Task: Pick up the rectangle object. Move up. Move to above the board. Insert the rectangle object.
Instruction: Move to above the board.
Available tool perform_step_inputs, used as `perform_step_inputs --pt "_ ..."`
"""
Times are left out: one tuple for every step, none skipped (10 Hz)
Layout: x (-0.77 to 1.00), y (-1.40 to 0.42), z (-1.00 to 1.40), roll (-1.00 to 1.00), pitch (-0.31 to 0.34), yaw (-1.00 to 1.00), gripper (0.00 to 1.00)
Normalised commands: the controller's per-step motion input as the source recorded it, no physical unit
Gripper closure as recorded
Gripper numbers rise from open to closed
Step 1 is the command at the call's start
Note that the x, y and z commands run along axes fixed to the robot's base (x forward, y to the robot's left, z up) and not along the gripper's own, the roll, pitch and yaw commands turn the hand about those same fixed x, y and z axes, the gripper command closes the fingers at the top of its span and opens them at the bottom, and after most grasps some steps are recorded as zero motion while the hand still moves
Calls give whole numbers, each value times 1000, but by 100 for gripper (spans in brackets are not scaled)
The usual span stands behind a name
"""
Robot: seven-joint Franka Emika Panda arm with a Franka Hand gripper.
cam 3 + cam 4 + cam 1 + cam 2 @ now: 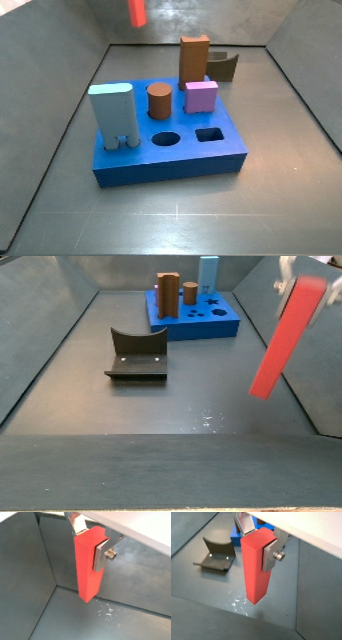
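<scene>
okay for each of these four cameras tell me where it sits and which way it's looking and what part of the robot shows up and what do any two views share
Wrist view: rides on the arm, looking down along the long red-orange bar clamped in the hand above the dark floor.
Wrist view: same mount, looking down the bar; the dark L-shaped fixture and thick blue board lie beyond.
Side view: fixed, looking down over the board; only the bar's tip shows, no hand.
Side view: fixed high, looking down at fixture and board; hand blurred.
Shared: every view shows the bar.

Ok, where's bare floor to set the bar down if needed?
Bare floor lies under the bar held in the gripper, and between fixture and near wall. It is crowded on the board, where pegs and blocks stand; several holes stay open.
</scene>
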Motion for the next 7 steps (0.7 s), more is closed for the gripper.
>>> perform_step_inputs --pt "-49 -119 1000 191 -56 -72 100" --pt "-38 -91 904 153 0 -39 100" --pt "-28 -62 769 129 37 -17 100" --pt "-15 -34 600 111 65 2 100" --pt "-5 -23 471 92 82 10 100" --pt "-2 -15 390 86 91 12 100" --pt "-3 -12 226 86 97 21 100"
